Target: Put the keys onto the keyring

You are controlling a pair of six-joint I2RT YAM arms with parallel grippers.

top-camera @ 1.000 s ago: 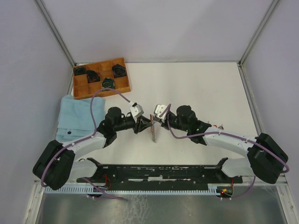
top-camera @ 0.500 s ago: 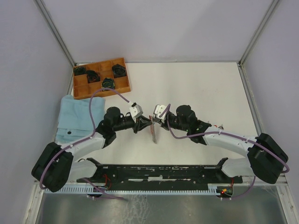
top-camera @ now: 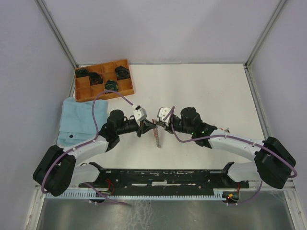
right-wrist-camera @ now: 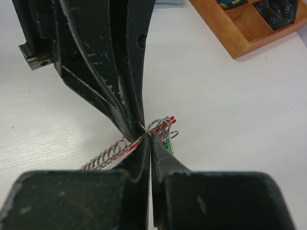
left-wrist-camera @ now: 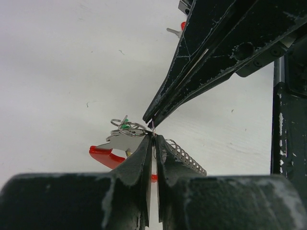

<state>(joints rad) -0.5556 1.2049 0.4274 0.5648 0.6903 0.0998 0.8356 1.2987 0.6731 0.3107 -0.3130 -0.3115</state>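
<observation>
You have bright, even light from above. The white table [top-camera: 206, 91] shows only soft, faint shadows beside the arms. In your wrist views, the near part of the left gripper [left-wrist-camera: 153, 136] looks blurry.

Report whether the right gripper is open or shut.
Shut on the keyring: the wrist view shows the right gripper with tips pressed together, pinching the ring wire.

Lab test cell: white table [top-camera: 206, 91], plain walls [top-camera: 158, 28], alu frame [top-camera: 57, 31].
</observation>
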